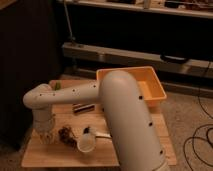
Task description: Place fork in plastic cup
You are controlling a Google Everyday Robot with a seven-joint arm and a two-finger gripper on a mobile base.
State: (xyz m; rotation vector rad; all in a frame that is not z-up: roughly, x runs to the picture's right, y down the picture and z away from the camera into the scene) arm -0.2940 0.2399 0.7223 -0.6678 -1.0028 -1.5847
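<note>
My gripper [46, 134] hangs low over the front left of the wooden table [55, 155], at the end of the white arm [65, 95] that reaches across from the right. A small light-green patch of a long object [57, 86] peeks out behind the arm at the back left of the table; most of it is hidden. The thin tan fork does not show; it may be hidden under the arm or gripper.
A white cup [86, 142] lies on its side at the table's front, with a black-handled white utensil [94, 133] beside it. A brown crumpled item [66, 135] lies right of the gripper. A dark flat object [84, 107] sits mid-table. An orange bin [152, 85] stands at the back right.
</note>
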